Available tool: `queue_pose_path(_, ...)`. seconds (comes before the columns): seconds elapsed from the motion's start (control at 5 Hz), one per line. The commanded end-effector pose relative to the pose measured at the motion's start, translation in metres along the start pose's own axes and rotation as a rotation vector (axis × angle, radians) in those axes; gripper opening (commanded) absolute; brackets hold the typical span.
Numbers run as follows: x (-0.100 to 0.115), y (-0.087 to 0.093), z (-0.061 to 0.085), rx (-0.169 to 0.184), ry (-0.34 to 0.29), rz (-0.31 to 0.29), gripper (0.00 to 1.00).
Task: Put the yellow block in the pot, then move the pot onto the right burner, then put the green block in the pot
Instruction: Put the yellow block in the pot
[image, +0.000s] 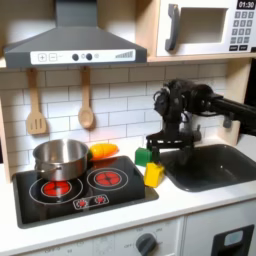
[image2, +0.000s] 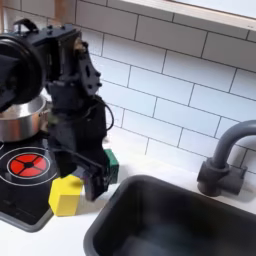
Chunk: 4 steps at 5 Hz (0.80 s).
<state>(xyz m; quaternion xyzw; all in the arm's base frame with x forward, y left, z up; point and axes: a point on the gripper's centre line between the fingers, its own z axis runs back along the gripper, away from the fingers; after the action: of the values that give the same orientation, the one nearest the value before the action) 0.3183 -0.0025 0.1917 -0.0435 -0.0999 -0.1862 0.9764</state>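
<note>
The gripper (image2: 92, 172) hangs just above the yellow block (image2: 66, 196) beside the sink (image2: 130, 215); its jaws are parted.

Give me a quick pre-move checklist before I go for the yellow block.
1. Yellow block reachable, lying at the cooktop's edge beside the sink: ok.
2. Gripper lined up over it: close above in the second exterior view, exact alignment cannot tell.
3. Jaws open and empty: ok.
4. Pot upright on the burner at the first exterior view's left, open top: ok.
5. Green block clear of the grasp: it sits right beside the yellow block, not ok.
6. Pot empty: cannot tell.
</note>
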Motion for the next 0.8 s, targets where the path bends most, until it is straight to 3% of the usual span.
queue_pose_path(0.0, -0.013, 0.003, -0.008, 0.053, 0.025, 0.102, 1.00)
queue_pose_path(0.2, -0.011, 0.012, -0.005, 0.116, 0.041, 0.141, 1.00)
queue_pose_path(0.4, -0.008, 0.017, -0.012, 0.130, 0.089, 0.131, 1.00)
queue_pose_path(0.6, -0.002, 0.021, -0.019, 0.112, 0.100, 0.113, 1.00)
